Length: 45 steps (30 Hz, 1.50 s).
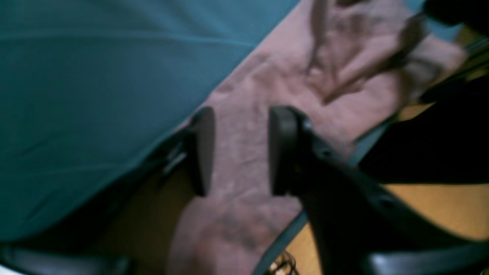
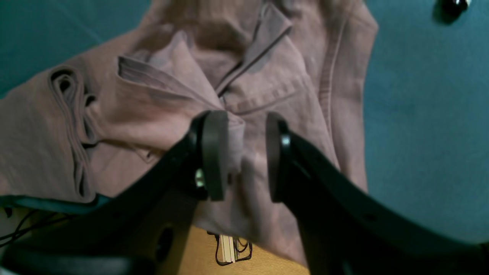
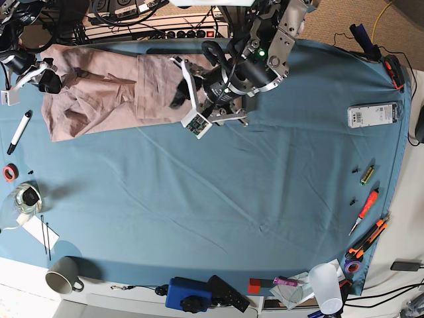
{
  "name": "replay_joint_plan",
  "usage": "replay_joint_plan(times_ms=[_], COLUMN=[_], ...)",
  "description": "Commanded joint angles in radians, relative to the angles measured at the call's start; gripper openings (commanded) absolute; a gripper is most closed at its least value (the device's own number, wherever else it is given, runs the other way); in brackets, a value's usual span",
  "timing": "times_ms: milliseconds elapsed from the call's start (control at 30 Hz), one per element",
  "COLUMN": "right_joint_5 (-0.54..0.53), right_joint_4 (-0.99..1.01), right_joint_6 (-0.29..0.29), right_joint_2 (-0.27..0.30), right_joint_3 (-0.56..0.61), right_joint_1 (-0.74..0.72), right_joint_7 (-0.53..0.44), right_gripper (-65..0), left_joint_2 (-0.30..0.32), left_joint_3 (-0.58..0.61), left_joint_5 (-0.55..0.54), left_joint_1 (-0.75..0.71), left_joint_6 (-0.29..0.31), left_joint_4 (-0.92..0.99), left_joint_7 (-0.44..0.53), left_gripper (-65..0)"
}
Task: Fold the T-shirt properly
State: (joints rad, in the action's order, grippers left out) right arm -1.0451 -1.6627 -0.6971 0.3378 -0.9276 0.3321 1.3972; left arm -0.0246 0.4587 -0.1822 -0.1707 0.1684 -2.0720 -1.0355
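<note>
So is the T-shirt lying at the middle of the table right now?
No, the T-shirt is bunched at the far corner of the blue cloth, beside both arms.

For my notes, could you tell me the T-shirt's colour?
Plain dusty pink T-shirt, clearest in the right wrist view.

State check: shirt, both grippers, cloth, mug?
T-shirt: rumpled, partly folded over itself, lying at the far edge of the table.
Left gripper: open, over the shirt, holding nothing; the view is blurred.
Right gripper: jaws apart above the shirt, holding nothing.
Table cloth: spread flat, lightly creased.
Mug: upright at the near corner.
</note>
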Motion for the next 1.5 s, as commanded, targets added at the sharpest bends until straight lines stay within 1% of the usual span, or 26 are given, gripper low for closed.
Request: replay_joint_plan(times_ms=[0, 100, 133, 200, 300, 467, 533, 633, 667, 767, 800, 867, 933, 1000, 1100, 1200, 1367, 1467], right_joint_5=[-0.019, -0.068, -0.082, -0.093, -0.09, -0.066, -0.038, 0.044, 0.067, 0.103, 0.105, 0.103, 0.105, 0.106, 0.145, 0.137, 0.046, -0.008], right_joint_4=[-0.016, -0.016, -0.016, -0.016, -0.016, -0.016, -0.016, -0.016, -0.016, -0.016, -0.016, -0.016, -0.014, 0.002, 0.076, 0.195, 0.393, 0.471], right_joint_6=[-0.001, -0.001, -0.001, -0.001, -0.001, -0.001, -0.001, -0.001, -0.001, -0.001, -0.001, -0.001, 0.003, 0.001, -0.001, -0.001, -0.001, -0.001], right_joint_2=[0.023, 0.031, 0.037, 0.053, 0.079, 0.123, 0.142, 0.163, 0.167, 0.175, 0.175, 0.175, 0.174, 0.175, 0.177, 0.177, 0.178, 0.178], right_joint_3=[-0.01, -0.01, -0.01, -0.01, -0.011, -0.011, -0.011, -0.011, -0.011, -0.011, -0.011, -0.011, -0.011, -0.011, -0.01, -0.01, -0.01, 0.001], right_joint_1=[-0.002, -0.002, -0.002, -0.003, -0.003, -0.003, -0.002, 0.0, 0.0, 0.001, 0.0, 0.0, 0.0, -0.002, -0.009, -0.047, -0.131, -0.17], right_joint_7=[-0.028, -0.032, -0.032, -0.038, -0.056, -0.065, -0.064, -0.06, -0.061, -0.062, -0.062, -0.059, -0.077, -0.119, -0.18, -0.149, -0.066, -0.001], right_gripper=[-47.4, -47.4, -47.4, -47.4, -47.4, -47.5, -47.4, -47.3, -46.2, -36.1, -34.4, -34.1, -34.1, -34.1, -34.1, -34.1, -34.1, -34.1], left_joint_2=[-0.011, -0.011, -0.011, -0.01, -0.008, -0.006, -0.006, -0.006, -0.006, -0.006, -0.008, -0.009, -0.009, -0.009, -0.009, -0.014, -0.014, -0.014], left_joint_3=[0.003, 0.003, 0.003, 0.003, 0.003, 0.003, 0.003, 0.003, 0.003, 0.003, 0.003, 0.003, 0.003, 0.003, 0.003, 0.003, 0.003, 0.003], left_joint_5=[0.006, 0.038, 0.042, 0.054, 0.082, 0.082, 0.082, 0.082, 0.082, 0.081, 0.082, 0.081, 0.082, 0.082, 0.082, 0.081, 0.081, 0.081], left_joint_1=[0.007, 0.007, 0.005, -0.004, -0.028, -0.063, -0.071, -0.088, -0.095, -0.119, -0.127, -0.137, -0.148, -0.154, -0.153, -0.154, -0.153, -0.153], left_joint_6=[0.003, 0.003, 0.003, 0.003, 0.003, 0.003, 0.004, 0.004, 0.003, 0.004, 0.004, 0.005, 0.008, 0.007, 0.007, 0.007, 0.007, 0.007], left_joint_4=[-0.019, -0.021, -0.025, -0.038, -0.083, -0.134, -0.138, -0.138, -0.138, -0.138, -0.138, -0.138, -0.138, -0.138, -0.138, -0.138, -0.138, -0.138], left_joint_7=[-0.002, -0.076, -0.1, -0.117, -0.115, -0.09, -0.09, -0.085, -0.081, -0.057, -0.056, -0.056, -0.055, -0.056, -0.056, -0.055, -0.055, -0.054], left_gripper=[-48.9, -56.6, -58.4, -60.4, -60.5, -60.5, -60.5, -60.5, -60.5, -60.5, -60.5, -60.5, -60.5, -60.5, -60.5, -60.5, -60.5, -60.5])
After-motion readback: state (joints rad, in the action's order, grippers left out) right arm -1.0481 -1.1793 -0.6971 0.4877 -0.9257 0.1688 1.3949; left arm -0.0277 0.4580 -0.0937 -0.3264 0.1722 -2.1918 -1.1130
